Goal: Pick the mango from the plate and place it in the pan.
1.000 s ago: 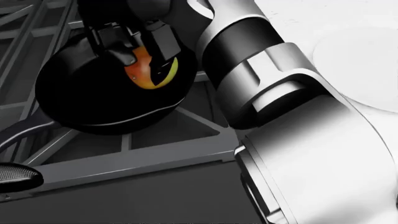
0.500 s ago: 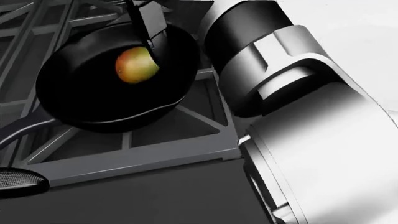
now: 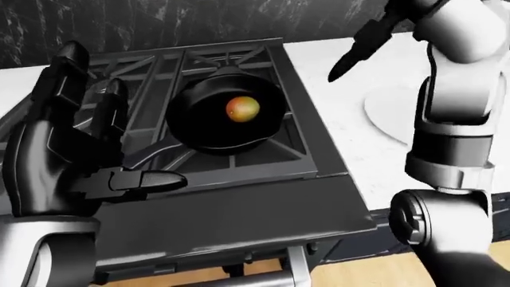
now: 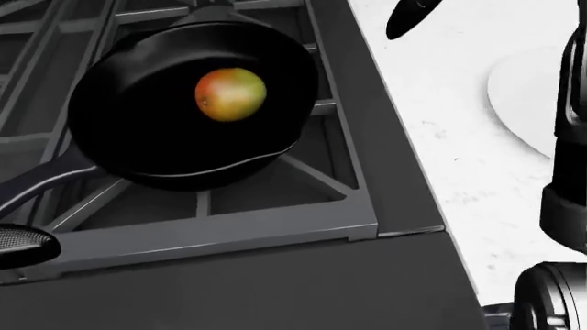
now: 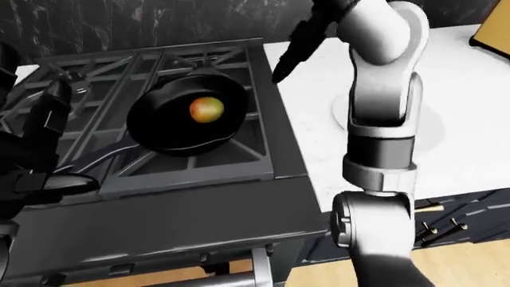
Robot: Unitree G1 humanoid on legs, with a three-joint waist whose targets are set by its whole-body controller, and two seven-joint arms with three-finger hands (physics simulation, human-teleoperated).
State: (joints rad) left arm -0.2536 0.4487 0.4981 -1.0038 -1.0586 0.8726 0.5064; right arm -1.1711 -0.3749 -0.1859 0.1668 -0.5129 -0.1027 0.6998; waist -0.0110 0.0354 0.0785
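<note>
One mango [image 4: 230, 94] now lies in the pan [image 4: 137, 151]; right hand [image 3: 359, 48] lifted away, fingers spread.

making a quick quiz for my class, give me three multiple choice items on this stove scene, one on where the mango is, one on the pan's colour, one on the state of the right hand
1. Where is the mango?
A. on the plate
B. in the pan
C. in the right hand

2. What colour is the pan?
A. black
B. red
C. white

3. What state is the right hand in?
A. shut on the mango
B. resting in the pan
C. empty, above the counter

Answers:
1. B, it lies on the pan's floor.
2. A, it renders black throughout.
3. C, its fingers hold nothing, raised over the white counter near the plate.
</note>
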